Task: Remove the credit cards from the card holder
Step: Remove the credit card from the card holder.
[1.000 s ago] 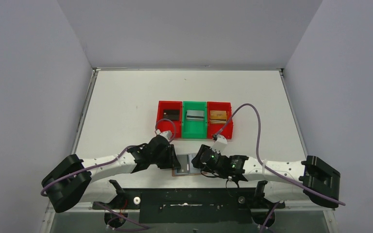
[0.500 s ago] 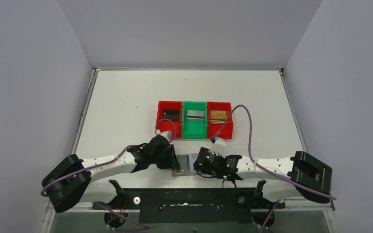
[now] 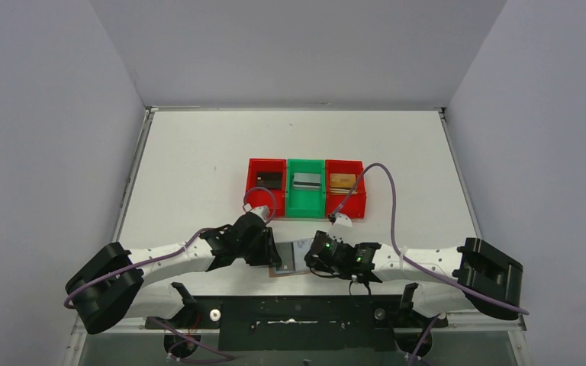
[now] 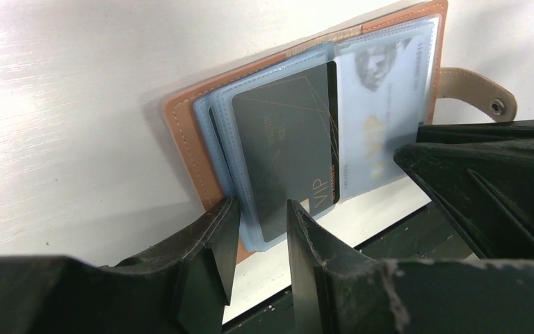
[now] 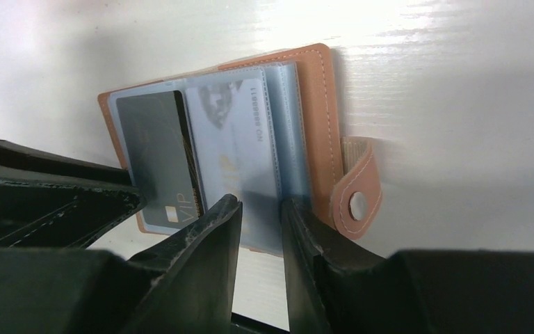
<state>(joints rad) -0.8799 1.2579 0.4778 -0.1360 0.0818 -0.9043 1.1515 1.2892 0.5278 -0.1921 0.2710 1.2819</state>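
**A:** Card holder lies open at the tabletop's near edge, with a black card and a pale blue card sleeved inside. Risk?

**B:** The holder may lift if plastic gets pinched with a card. Left arm and right arm lie low, pointing inward. The left end effector straddles the left sleeves' edge. The right end effector straddles the pale card's sleeve, grip unclear.
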